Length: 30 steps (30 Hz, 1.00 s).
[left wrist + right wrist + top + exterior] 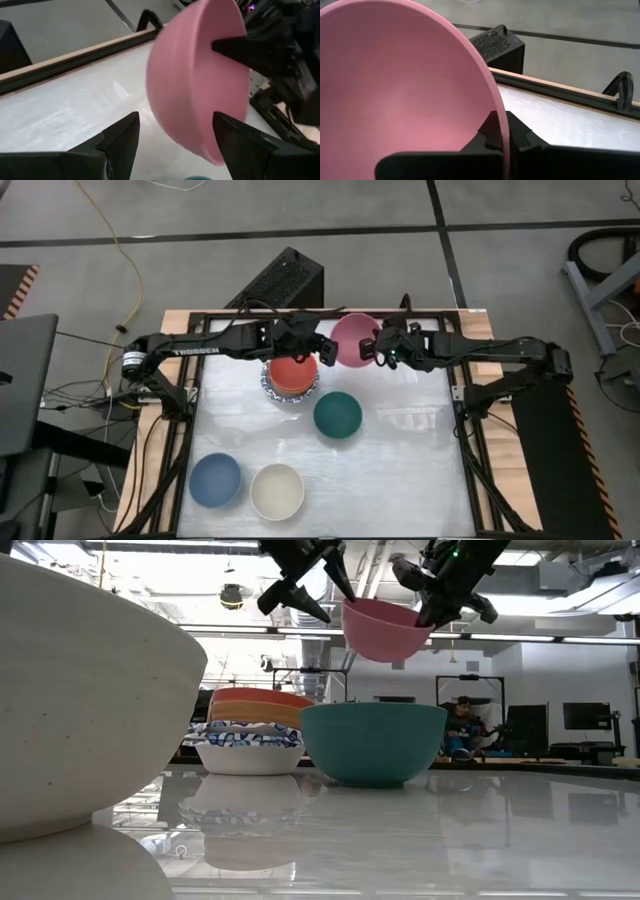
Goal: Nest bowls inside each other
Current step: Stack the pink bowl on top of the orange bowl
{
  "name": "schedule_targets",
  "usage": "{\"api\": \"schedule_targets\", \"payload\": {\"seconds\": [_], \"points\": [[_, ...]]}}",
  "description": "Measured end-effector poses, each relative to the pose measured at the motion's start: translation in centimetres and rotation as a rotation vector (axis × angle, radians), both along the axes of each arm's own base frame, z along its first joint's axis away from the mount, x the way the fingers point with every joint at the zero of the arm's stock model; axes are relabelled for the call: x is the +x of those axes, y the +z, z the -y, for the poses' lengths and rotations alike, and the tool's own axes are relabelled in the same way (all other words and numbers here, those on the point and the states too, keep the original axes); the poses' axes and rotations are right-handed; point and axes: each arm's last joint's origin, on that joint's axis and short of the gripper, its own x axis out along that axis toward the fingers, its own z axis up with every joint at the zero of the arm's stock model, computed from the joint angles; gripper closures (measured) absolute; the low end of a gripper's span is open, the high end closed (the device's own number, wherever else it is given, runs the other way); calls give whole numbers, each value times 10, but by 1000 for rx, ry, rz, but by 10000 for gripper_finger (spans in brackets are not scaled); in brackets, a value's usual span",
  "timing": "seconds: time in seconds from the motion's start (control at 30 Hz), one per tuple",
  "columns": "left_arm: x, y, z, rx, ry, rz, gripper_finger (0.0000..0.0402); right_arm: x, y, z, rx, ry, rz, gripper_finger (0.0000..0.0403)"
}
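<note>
Aloft, pink bowl [384, 630] mouth upward.

The pink bowl [405, 85] pinched at its rim between my right jaws looks like smooth matt plastic. My right gripper [501, 136] and my left gripper [175, 137], whose fingers [120, 135] stand apart beside that bowl, are dull black plastic. Below my jaws the white table [400, 470] is glossy, mirroring the bowls. Its far edge [560, 89] looks like bare wood.
</note>
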Motion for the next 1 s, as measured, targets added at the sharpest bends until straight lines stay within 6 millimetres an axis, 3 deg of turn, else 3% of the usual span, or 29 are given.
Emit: {"api": "schedule_targets", "payload": {"seconds": [0.17, 0.33, 0.77, 1.0], "points": [[0, 0, -2, -5, -2, 2, 165, 1, 1, -3, -2, 13, 8, 397], [0, 0, -3, -4, 1, 2, 193, 3, 1, -5, 4, 42, 12, 397], [-3, -3, -4, 48, 0, -66, 369, 4, 1, -15, -1, 92, -2, 396], [-4, -5, -7, 83, -5, -115, 398, 5, 1, -16, 15, 115, 11, 353]]}}
